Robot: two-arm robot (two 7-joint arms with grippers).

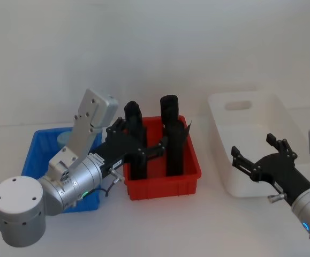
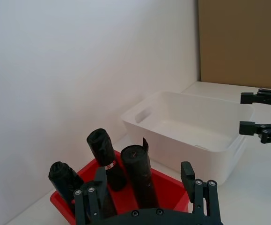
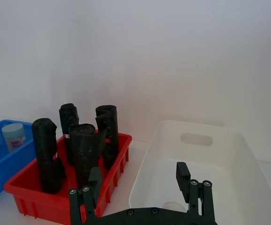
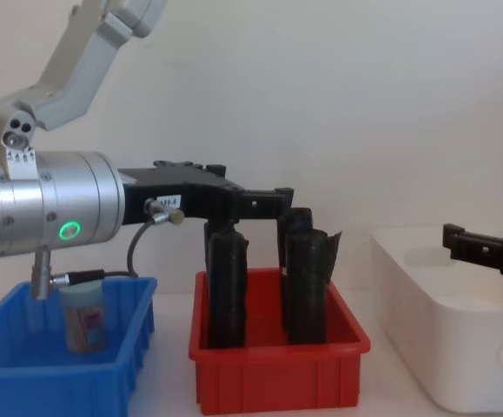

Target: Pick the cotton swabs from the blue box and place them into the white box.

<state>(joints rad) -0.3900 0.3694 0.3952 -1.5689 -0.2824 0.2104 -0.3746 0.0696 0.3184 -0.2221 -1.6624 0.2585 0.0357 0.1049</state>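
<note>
Head view: my left arm reaches forward, left gripper (image 1: 141, 136) spread empty above red bin (image 1: 163, 187); right gripper (image 1: 254, 145) splayed empty over white box (image 1: 215, 115).

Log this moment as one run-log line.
left hand: open, empty, over red bin | right hand: open, empty, over white box | cotton swabs: jar upright in blue box

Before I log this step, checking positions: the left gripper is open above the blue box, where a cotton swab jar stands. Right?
No: the chest view shows the left gripper open above the red bin, not the blue box. The cotton swab jar does stand in the blue box.
</note>
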